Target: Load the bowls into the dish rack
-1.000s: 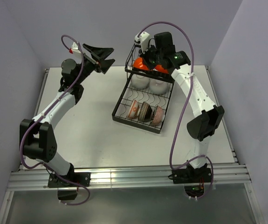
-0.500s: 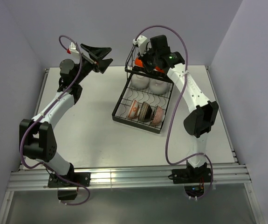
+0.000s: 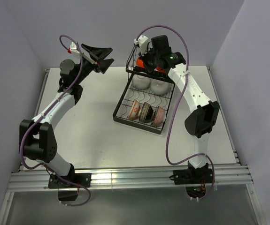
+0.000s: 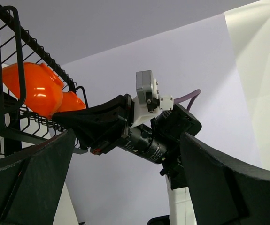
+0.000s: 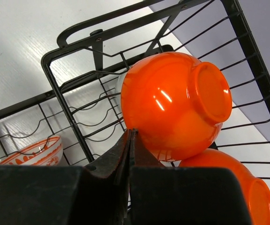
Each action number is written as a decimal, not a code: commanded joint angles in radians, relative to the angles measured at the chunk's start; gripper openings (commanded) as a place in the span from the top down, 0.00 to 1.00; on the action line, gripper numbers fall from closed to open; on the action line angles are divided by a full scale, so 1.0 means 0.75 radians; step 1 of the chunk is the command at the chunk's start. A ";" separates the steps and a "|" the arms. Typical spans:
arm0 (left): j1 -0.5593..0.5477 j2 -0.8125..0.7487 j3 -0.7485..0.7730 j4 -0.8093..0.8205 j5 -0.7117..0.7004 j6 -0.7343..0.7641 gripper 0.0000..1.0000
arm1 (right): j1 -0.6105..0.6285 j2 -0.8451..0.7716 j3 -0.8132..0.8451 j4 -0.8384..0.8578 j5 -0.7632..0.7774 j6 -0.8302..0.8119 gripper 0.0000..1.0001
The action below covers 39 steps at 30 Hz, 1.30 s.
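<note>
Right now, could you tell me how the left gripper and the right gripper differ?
The left gripper has fingers spread wide; the right gripper has them pressed shut. The left gripper hangs raised, well left of the dish rack; the right gripper sits at its raised basket, fingertips by an orange bowl. The left holds nothing; the right holds that bowl by its rim.

Glossy, smooth orange bowls [image 5: 172,103] lie in a matt black wire dish rack [image 5: 97,51].
</note>
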 commanded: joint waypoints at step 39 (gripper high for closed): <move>0.484 -0.401 -0.149 -1.614 -0.141 2.022 0.01 | -0.708 -1.336 -1.701 0.252 -0.286 0.357 0.11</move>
